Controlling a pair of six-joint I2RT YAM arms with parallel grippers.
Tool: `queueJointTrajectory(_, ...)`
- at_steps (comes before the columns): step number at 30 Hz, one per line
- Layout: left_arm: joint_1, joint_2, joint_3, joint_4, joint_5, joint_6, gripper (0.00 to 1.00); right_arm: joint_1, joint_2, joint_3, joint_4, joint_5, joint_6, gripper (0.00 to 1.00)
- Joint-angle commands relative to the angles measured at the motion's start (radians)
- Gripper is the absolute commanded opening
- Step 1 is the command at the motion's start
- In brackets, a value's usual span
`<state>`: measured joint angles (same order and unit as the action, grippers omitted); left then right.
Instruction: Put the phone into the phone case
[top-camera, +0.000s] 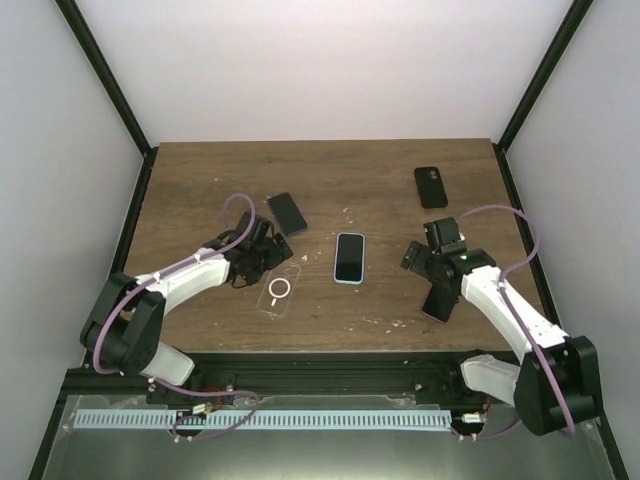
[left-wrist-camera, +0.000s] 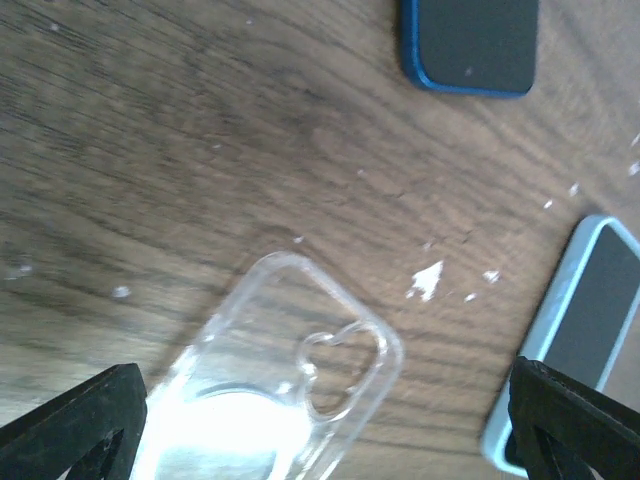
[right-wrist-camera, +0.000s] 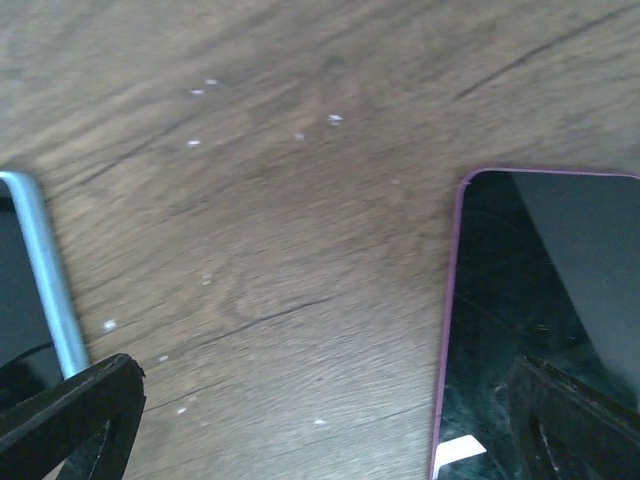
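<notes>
A clear phone case (top-camera: 280, 290) with a white ring lies flat on the wooden table, left of centre. In the left wrist view the phone case (left-wrist-camera: 285, 375) lies on the wood under and between the wide-apart fingers (left-wrist-camera: 75, 430), untouched by either. My left gripper (top-camera: 258, 264) hangs open just over its far end. A phone with a light blue rim (top-camera: 350, 257) lies screen up in the middle; this phone (left-wrist-camera: 585, 325) is right of the case. My right gripper (top-camera: 436, 272) is open partly over bare wood, with the light blue phone (right-wrist-camera: 30, 285) off to its left.
A purple-rimmed phone (top-camera: 440, 302) lies under the right arm, and this purple-rimmed phone (right-wrist-camera: 545, 300) reaches under the right finger. A dark blue-rimmed phone (top-camera: 287, 213) lies beyond the left gripper. A black phone (top-camera: 431, 187) lies at the back right. Walls enclose the table.
</notes>
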<state>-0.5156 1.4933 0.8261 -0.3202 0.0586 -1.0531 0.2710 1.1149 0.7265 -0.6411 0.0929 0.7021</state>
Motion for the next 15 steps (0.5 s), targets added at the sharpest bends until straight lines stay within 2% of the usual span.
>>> queueJointTrajectory(1,0.007,-0.041,-0.026,-0.089,-0.049,0.259,1.00,-0.031,0.062,0.045,-0.058,0.131,0.033,1.00)
queueJointTrajectory(6,0.018,-0.064,-0.099,-0.086,-0.045,0.329,1.00,-0.127,0.108,0.014,-0.031,0.131,0.034,1.00)
queueJointTrajectory(15,0.024,-0.088,-0.195,-0.035,0.006,0.357,0.99,-0.193,0.143,-0.058,0.088,0.109,-0.010,1.00)
